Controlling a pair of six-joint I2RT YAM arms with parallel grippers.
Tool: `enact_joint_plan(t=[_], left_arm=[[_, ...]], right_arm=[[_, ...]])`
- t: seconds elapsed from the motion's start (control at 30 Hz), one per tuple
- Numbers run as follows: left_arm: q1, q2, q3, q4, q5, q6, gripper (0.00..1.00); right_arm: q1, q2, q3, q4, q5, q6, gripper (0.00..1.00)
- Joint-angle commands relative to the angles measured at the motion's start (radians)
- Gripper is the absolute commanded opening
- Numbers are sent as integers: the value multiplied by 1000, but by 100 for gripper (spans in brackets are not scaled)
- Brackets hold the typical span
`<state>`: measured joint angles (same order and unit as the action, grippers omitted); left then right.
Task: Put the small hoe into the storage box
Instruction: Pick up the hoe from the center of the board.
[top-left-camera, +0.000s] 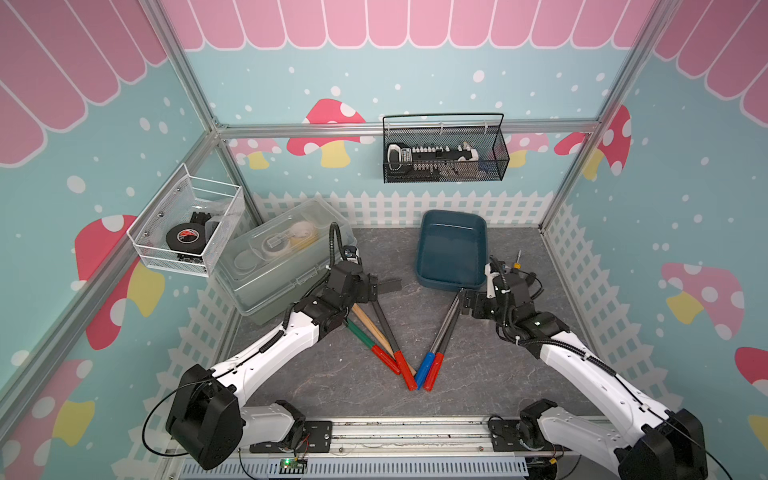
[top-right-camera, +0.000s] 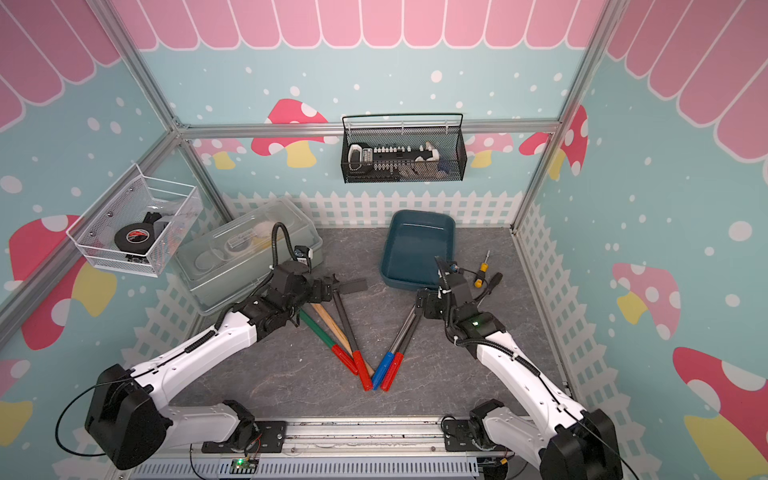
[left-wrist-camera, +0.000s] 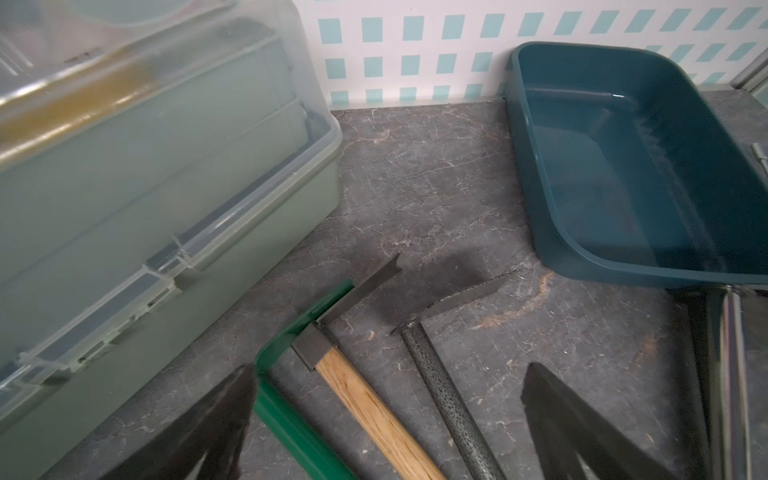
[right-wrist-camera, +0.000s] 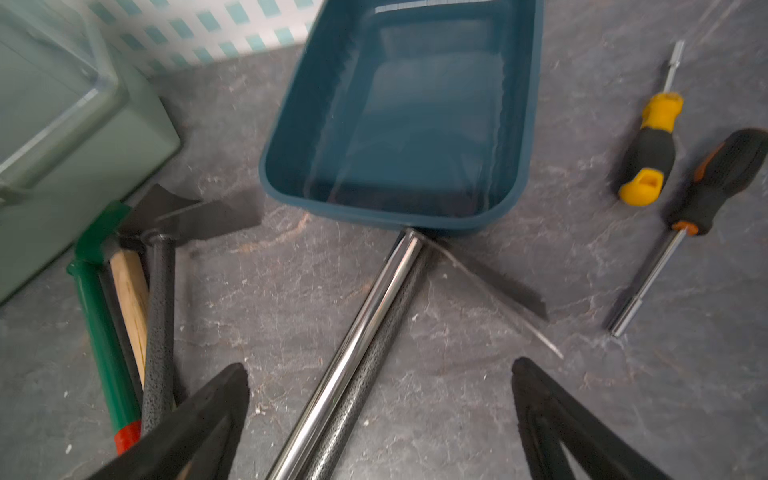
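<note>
Right gripper (right-wrist-camera: 379, 368) jaws wide open, empty, straddling chrome hoe (right-wrist-camera: 376, 299) and textured hoe (right-wrist-camera: 363, 390). Both handles run from storage box (right-wrist-camera: 374, 214) near wall toward table (top-left-camera: 353, 399) front edge. Left gripper (left-wrist-camera: 390, 370) jaws open, empty, over three other hoes (left-wrist-camera: 365, 399). Small hoe is on the table, not boxed; can't tell which one. Right arm nearer box.

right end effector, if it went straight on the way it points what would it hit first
Likely the chrome-handled hoe, whose shaft lies between the fingers of the open right end effector; beyond it, the near wall of the storage box. Depth is unclear.
</note>
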<state>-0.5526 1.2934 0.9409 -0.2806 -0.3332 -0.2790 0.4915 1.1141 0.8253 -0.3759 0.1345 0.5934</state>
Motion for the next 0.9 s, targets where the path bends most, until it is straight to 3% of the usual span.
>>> enact_joint_plan(t=[0.0, 0.27, 0.33, 0.4, 0.7, 0.87], left_arm=[[-9, -25, 14, -91, 46, -88, 99], [-17, -55, -20, -143, 96, -152, 99], [-18, -65, -43, -144, 108, -165, 99], [-18, -72, -67, -141, 120, -176, 99], [-20, -114, -134, -133, 130, -206, 99], [-26, -123, -148, -132, 147, -224, 99]], right_arm=[[94, 51, 58, -121, 99, 61, 99], [226, 136, 69, -108, 183, 194, 98], [252, 164, 74, -113, 204, 241, 93], [264, 208, 97, -141, 195, 294, 88], [295, 260, 27, -34, 166, 554, 90], [295, 318, 42, -15, 140, 574, 83]])
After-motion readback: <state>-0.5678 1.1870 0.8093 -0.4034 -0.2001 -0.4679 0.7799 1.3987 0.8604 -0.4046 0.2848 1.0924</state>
